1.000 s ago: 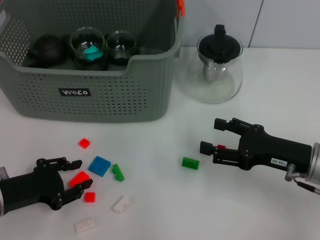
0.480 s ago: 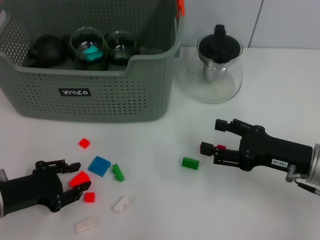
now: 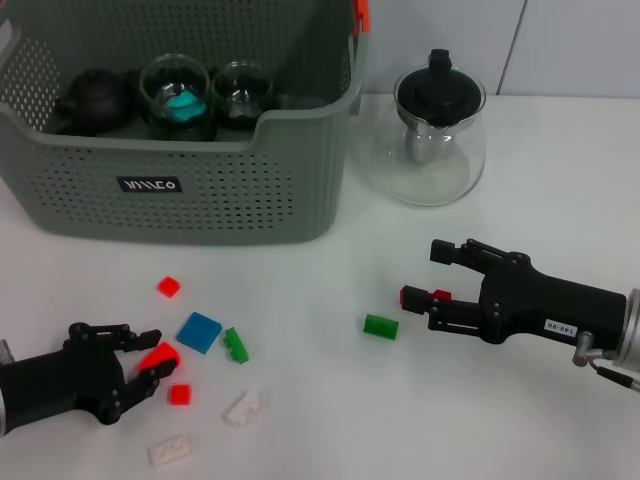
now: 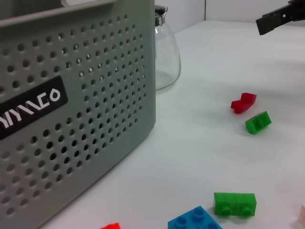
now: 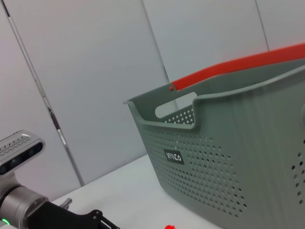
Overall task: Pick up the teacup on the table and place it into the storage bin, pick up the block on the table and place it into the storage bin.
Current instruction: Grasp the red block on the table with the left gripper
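Grey-green storage bin (image 3: 200,190) at the table's far left holding glass teacups (image 3: 175,95), red block (image 3: 159,356) between the spread fingers of the left gripper (image 3: 140,358), right gripper (image 3: 425,275) open near a green block (image 3: 380,326).
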Controlling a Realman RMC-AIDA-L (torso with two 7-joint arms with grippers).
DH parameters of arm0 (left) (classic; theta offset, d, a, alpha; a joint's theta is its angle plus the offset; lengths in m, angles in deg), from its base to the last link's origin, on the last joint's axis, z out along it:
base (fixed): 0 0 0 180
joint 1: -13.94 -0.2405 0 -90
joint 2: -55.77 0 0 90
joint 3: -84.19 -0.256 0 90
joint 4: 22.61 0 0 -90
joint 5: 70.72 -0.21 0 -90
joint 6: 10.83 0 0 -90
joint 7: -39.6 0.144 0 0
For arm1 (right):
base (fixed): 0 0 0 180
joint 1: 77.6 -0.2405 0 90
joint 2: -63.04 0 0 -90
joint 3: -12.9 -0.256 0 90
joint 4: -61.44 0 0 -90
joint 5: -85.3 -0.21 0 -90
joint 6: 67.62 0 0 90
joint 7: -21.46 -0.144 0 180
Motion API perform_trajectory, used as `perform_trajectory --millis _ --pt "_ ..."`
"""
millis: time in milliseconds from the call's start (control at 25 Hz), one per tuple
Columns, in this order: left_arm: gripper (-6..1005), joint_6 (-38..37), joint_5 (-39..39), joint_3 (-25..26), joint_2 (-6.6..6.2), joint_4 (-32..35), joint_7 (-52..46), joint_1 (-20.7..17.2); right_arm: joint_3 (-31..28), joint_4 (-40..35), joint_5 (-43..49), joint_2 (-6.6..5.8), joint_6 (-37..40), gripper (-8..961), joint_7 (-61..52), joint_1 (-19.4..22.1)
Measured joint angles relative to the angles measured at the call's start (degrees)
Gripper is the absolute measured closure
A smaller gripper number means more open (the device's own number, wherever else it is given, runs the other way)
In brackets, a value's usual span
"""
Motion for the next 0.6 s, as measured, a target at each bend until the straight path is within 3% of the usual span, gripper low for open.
perform_trajectory --millis 240,600 --pt "671 0.0 0.11 0.06 0.0 -0.37 -0.08 0.01 0.0 0.01 0.02 -0.02 0.05 8 0.0 0.04" --pt "690 0.78 -0.19 -0.34 0.0 -0.82 -0.23 0.18 0.0 0.09 0.01 -0.09 0.19 8 0.0 0.03"
